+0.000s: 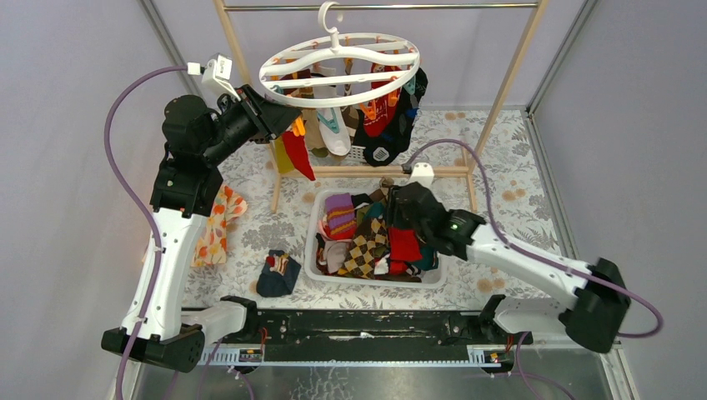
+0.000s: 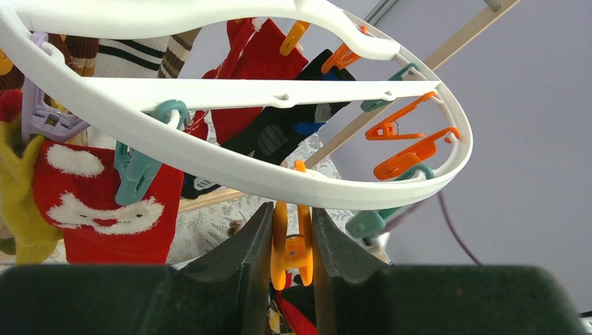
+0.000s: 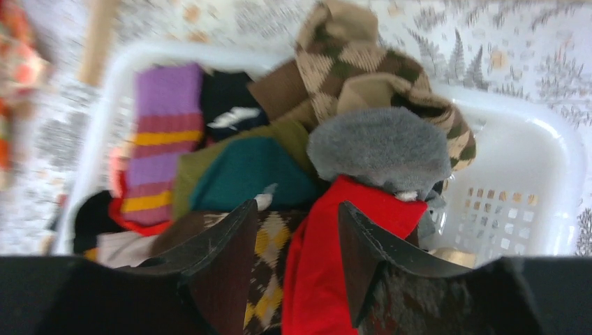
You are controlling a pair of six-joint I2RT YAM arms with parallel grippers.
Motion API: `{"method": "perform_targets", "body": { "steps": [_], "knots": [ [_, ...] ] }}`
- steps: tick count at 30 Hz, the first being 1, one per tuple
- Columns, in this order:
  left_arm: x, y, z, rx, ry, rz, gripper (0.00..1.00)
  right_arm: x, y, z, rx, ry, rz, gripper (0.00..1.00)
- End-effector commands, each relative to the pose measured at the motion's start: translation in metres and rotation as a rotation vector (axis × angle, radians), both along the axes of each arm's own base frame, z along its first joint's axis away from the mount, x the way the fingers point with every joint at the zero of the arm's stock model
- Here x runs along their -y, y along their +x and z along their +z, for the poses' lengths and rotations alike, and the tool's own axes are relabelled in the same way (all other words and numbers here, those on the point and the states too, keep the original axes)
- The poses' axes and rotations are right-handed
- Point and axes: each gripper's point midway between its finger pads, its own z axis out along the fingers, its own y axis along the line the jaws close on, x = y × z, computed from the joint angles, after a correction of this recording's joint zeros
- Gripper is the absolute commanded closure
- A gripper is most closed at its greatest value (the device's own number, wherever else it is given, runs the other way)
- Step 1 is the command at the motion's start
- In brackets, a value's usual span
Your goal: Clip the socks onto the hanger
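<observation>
Top: hanger (image 1: 267, 73) hangs from rack rod (image 1: 417, 7) over table's far edge, several socks (image 1: 383, 117) clipped on. Left gripper (image 1: 290, 121) is at its near-left rim. Right gripper (image 1: 398, 218) is down in white basket (image 1: 371, 282), mid-table, over sock pile (image 1: 367, 246).
Left wrist: jaws clamped on orange clip (image 2: 292, 244) under the rim.
Right wrist: jaws apart, red sock (image 3: 317, 279) in the gap. Not gripped yet.

hanger (image 1: 340, 71) — behind basket (image 1: 312, 242) | socks (image 1: 367, 242) in basket (stray sock (image 1: 278, 273) left of it)
</observation>
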Motion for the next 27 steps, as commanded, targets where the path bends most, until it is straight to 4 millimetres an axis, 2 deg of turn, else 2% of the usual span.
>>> {"method": "perform_targets", "body": {
  "steps": [1, 4, 6, 8, 12, 19, 22, 27],
  "knots": [
    [0.002, -0.005, 0.014, 0.054, -0.014, -0.016, 0.94, 0.006, 0.012, -0.03, -0.043, -0.089, -0.077, 0.48],
    [0.002, -0.005, 0.016, 0.057, -0.016, -0.017, 0.94, 0.004, 0.018, -0.04, -0.042, -0.111, -0.09, 0.61],
    [0.002, -0.006, 0.017, 0.059, -0.015, -0.018, 0.94, 0.004, 0.02, -0.038, -0.028, -0.111, -0.1, 0.75],
    [0.002, -0.006, 0.018, 0.063, -0.014, -0.016, 0.94, 0.005, 0.021, -0.029, -0.006, -0.093, -0.1, 0.86],
    [0.002, -0.007, 0.018, 0.062, -0.014, -0.017, 0.94, 0.008, 0.017, -0.001, 0.03, -0.058, -0.084, 0.99],
    [0.002, -0.008, 0.021, 0.065, -0.02, -0.02, 0.94, 0.015, -0.004, 0.058, 0.098, 0.085, -0.02, 1.0],
    [0.002, -0.008, 0.023, 0.068, -0.023, -0.018, 0.94, 0.012, -0.017, 0.094, 0.156, 0.185, 0.052, 1.0],
    [0.001, -0.01, 0.025, 0.072, -0.027, -0.017, 0.94, -0.006, -0.045, 0.157, 0.237, 0.363, 0.238, 1.0]
  ]
}}
